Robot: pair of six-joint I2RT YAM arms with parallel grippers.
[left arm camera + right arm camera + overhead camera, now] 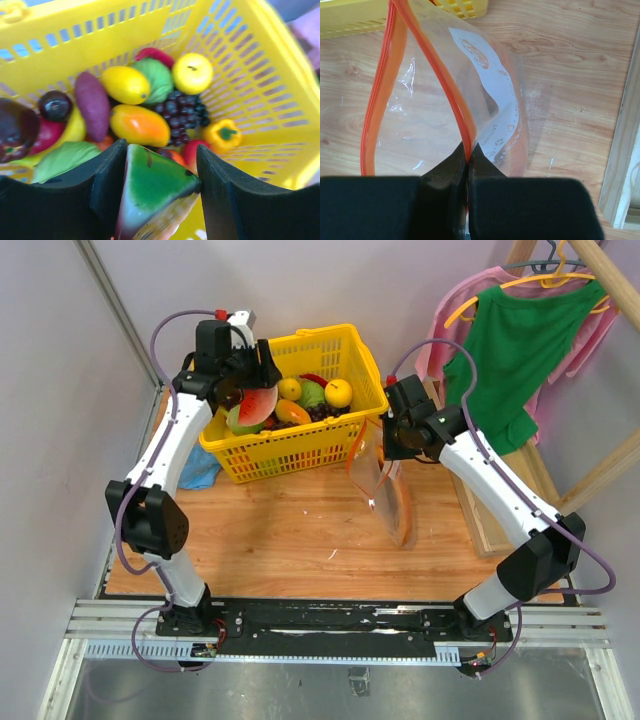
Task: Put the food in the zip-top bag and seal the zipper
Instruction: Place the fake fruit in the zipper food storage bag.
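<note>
the left gripper (pixel 161 152) pinches the watermelon slice (pixel 157 187) by its green rind, jaws closed against both sides, over the left end of the yellow lattice basket (pixel 240 75). below it, the yellow oval fruit (pixel 125 84) and the dark purple piece (pixel 92 105) lie among other toy produce. just right of the basket, the right gripper (pixel 469 150), jaws pressed together, grips the red-orange zipper (pixel 440 75) of the zip-top bag (pixel 420 120), mouth gaping, over the wooden table (pixel 570 75).
</note>
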